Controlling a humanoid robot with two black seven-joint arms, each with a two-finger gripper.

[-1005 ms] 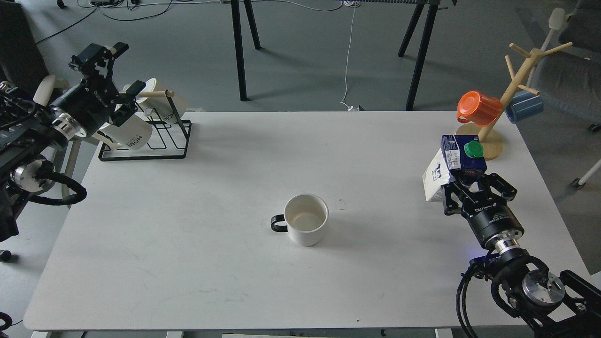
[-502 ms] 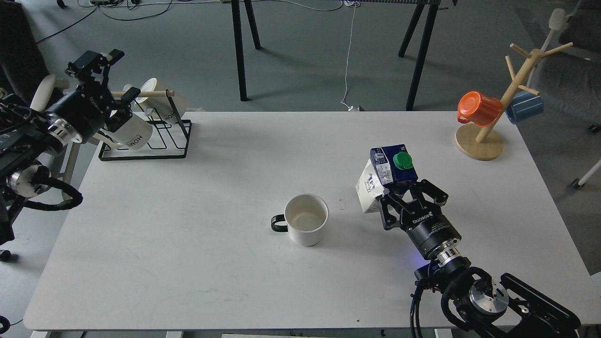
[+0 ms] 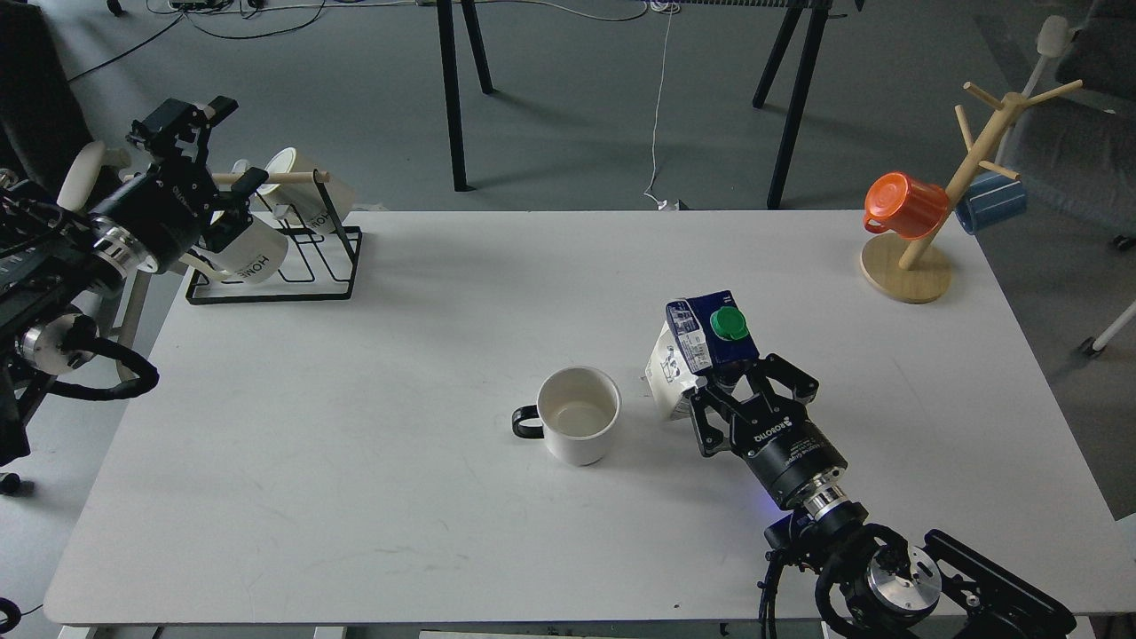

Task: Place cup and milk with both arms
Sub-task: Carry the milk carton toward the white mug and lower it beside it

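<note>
The white cup (image 3: 579,415) with a black handle on its left stands upright near the middle of the table (image 3: 355,444), free of both grippers. My right gripper (image 3: 741,384) is shut on the blue and white milk carton (image 3: 697,353) with its green cap, held just right of the cup, a small gap between them. I cannot tell whether the carton rests on the table. My left gripper (image 3: 217,146) is open and empty, raised at the far left over the black wire mug rack (image 3: 293,257).
Two cream "HOME" mugs (image 3: 253,251) hang on the wire rack at the back left. A wooden mug tree (image 3: 914,266) with an orange mug (image 3: 905,206) and a blue mug (image 3: 990,202) stands at the back right. Black table legs stand beyond the table.
My right gripper has carried the milk carton leftward from near the mug tree to just beside the cup. My left gripper has barely moved.
</note>
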